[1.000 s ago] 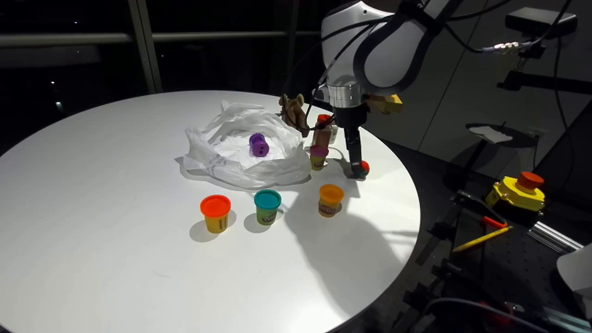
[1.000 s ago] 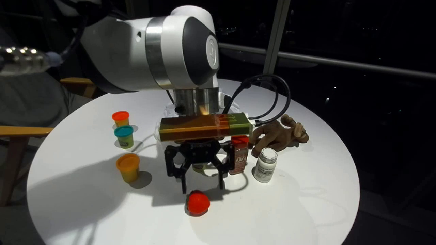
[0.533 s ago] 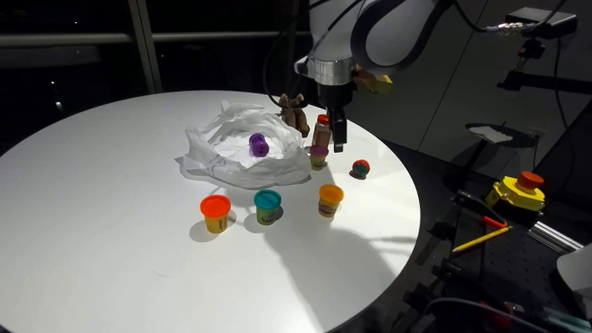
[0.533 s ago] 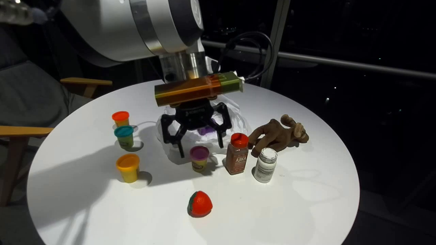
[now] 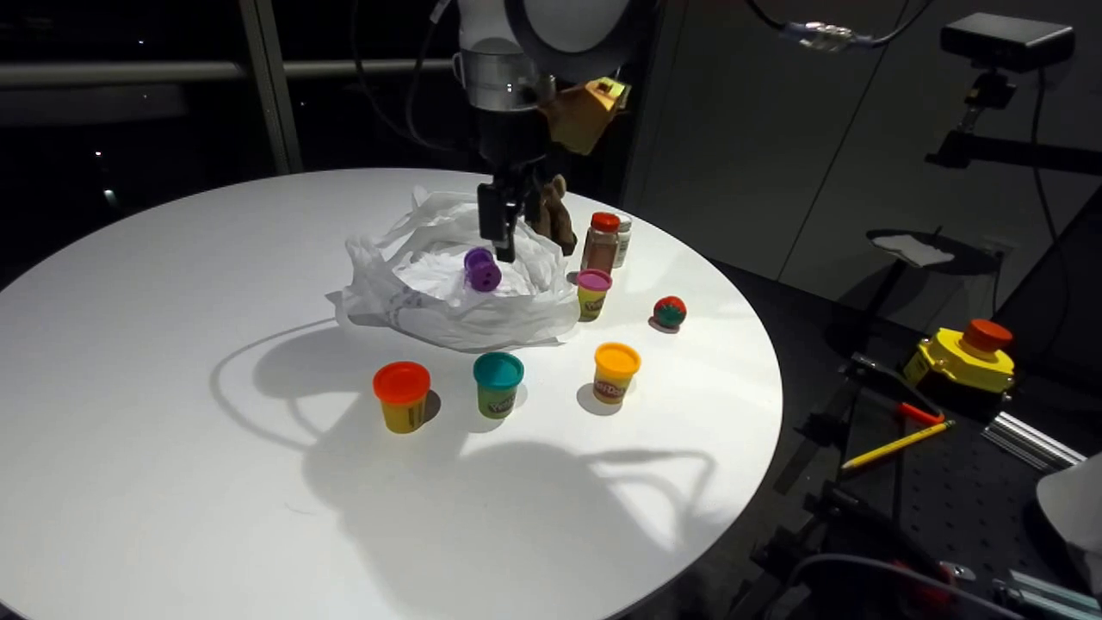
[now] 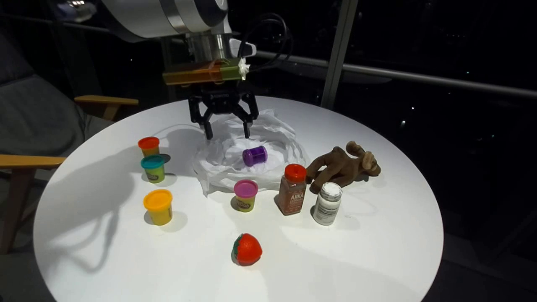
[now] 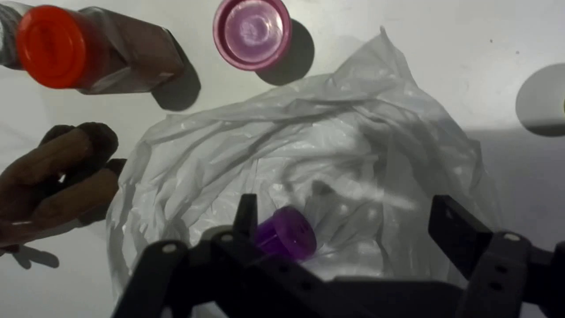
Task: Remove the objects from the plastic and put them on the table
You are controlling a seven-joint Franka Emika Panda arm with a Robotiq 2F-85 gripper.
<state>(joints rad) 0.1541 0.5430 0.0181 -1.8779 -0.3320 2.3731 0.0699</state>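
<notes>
- My gripper (image 6: 228, 134) hangs above the white plastic bag (image 5: 465, 323), its two fingers wide apart.
- The purple thing (image 6: 255, 156) lies on its side inside the bag. It might be a little spool; my finger hides part of it in the wrist view.
- The pink-topped tub (image 6: 245, 195) stands on the table (image 6: 344, 260), just beside the bag.
- The red strawberry (image 6: 247, 249) sits there too, farther from the bag.

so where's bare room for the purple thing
Table left of the red-lidded tub in an exterior view; between strawberry and yellow-lidded tub. Crowded: beside the bag, around pink-lidded tub, red-capped jar and white bottle.
</notes>
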